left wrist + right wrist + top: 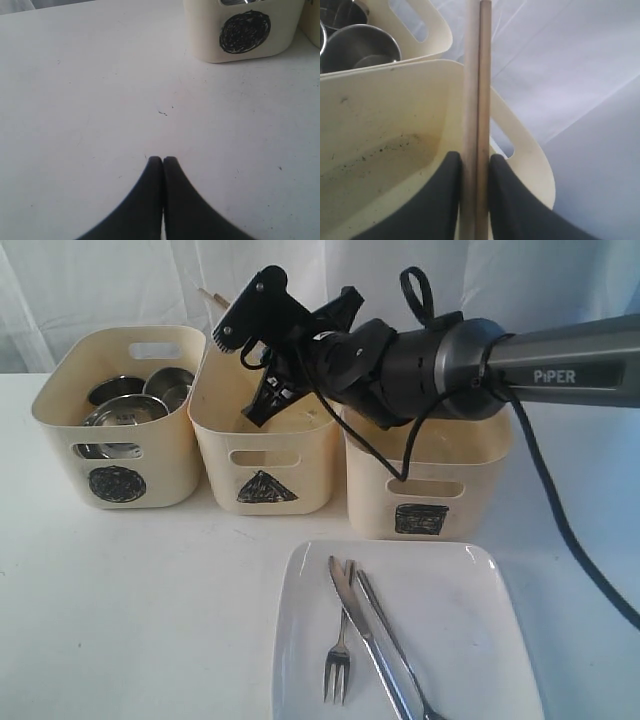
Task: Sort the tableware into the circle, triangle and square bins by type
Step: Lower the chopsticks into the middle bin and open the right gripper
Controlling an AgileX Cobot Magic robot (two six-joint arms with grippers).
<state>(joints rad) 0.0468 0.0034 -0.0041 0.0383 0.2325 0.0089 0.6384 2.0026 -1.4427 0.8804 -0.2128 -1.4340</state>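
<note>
A: White table [150, 620]; right gripper [475, 159] clamps the chopsticks [477, 75], triangle bin [300, 455] just beneath it.
B: Lower them inside before letting go, or they may bounce out; left gripper [163, 161] rests pressed together

R arm [560, 365] reaches in from right side, stretched nearly level, wrist past the middle of ext. view. R tool [476, 159]: fingers [437, 200] closed tight on chopsticks [479, 75], one finger each side. L tool [163, 160]: both fingers pressed together, tips touching, aimed downward at a slant.
</note>
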